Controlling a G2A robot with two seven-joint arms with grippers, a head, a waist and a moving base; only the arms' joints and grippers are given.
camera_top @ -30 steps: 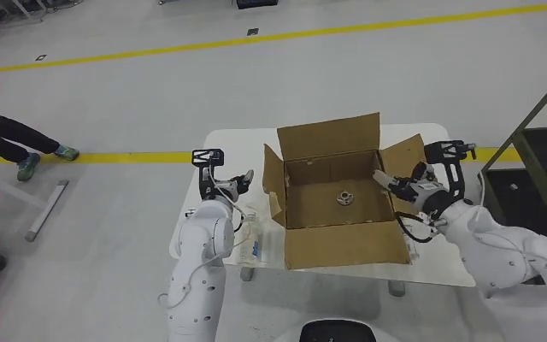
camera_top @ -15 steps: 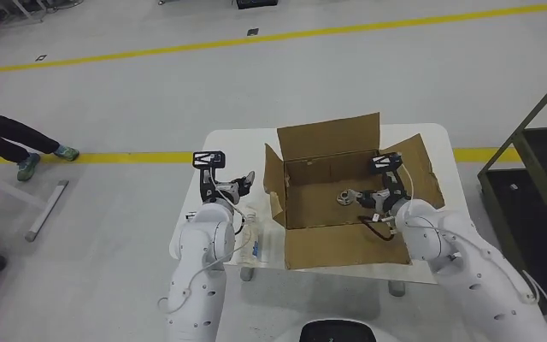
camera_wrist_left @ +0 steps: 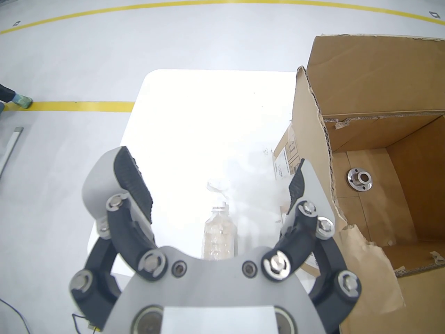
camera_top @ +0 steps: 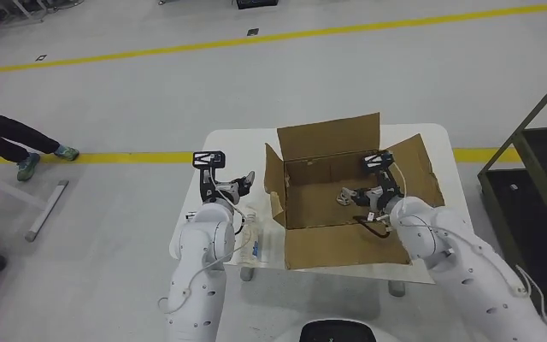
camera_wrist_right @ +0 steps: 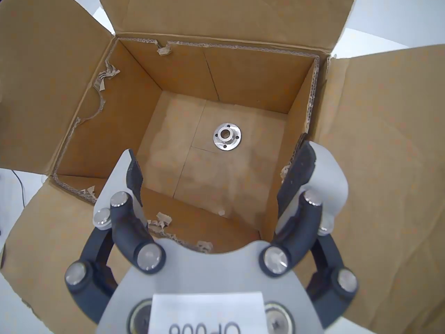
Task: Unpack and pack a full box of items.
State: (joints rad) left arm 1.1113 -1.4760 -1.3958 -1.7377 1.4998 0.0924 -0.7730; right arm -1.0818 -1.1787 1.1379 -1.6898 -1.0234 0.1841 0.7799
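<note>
An open cardboard box (camera_top: 329,137) (camera_wrist_left: 375,74) (camera_wrist_right: 222,1) stands on the white table (camera_top: 231,145) with all its flaps folded out. A small round metal flange (camera_wrist_right: 227,136) (camera_wrist_left: 359,179) lies on the box floor. My right gripper (camera_wrist_right: 220,161) (camera_top: 352,195) hangs open and empty over the box opening, above the flange and apart from it. My left gripper (camera_wrist_left: 213,168) (camera_top: 242,183) is open and empty above the table, left of the box. A clear plastic bottle (camera_wrist_left: 219,234) (camera_top: 255,244) lies on the table below it.
The box wall nearest the left arm is torn along its top edge (camera_wrist_left: 330,161). A dark metal rack (camera_top: 513,162) stands beside the table on the right. Bare tabletop (camera_wrist_left: 194,112) stretches beyond the left gripper.
The right arm swung from outside the box's right flap to over the box opening, and its gripper now points mostly sideways to the left, tilted partly down. The left arm has kept still.
</note>
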